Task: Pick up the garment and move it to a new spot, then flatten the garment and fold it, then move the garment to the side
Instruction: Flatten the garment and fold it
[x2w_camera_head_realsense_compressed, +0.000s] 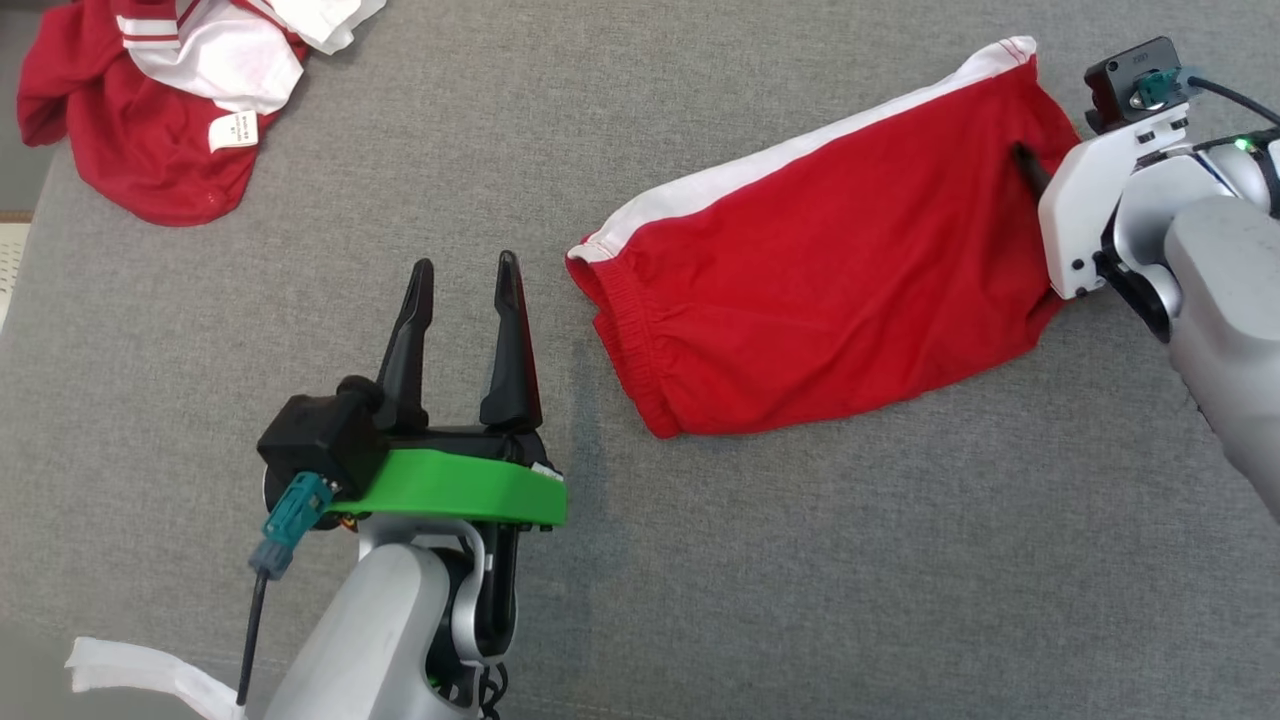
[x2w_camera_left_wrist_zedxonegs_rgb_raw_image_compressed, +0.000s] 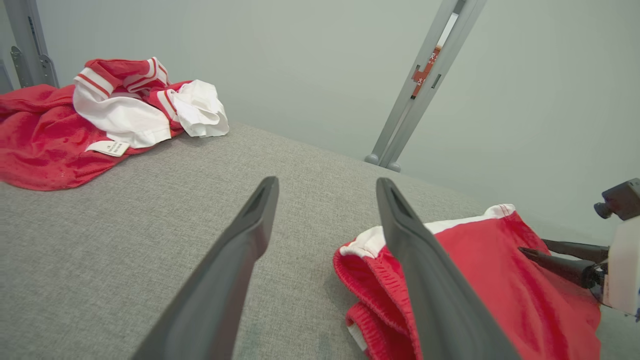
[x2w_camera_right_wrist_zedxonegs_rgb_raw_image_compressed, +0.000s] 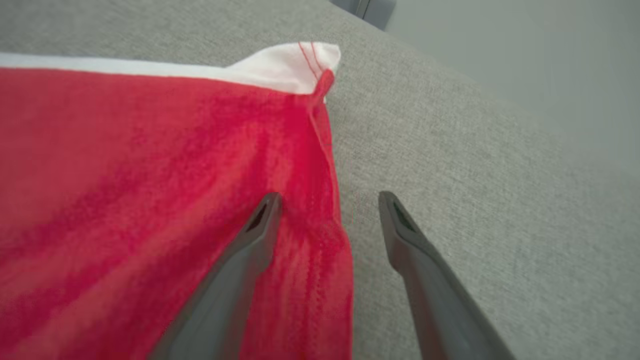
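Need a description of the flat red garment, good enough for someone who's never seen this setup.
Start at the grey fabric-covered table; on its right half lie the red cloth shorts. Unlike the crumpled red-and-white garment heap in the far left corner, they lie flat and smooth, with one white stripe along the far edge.

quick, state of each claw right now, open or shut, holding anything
Left claw: open, holding nothing.
Right claw: open at the edge of the red shorts, gripping nothing.
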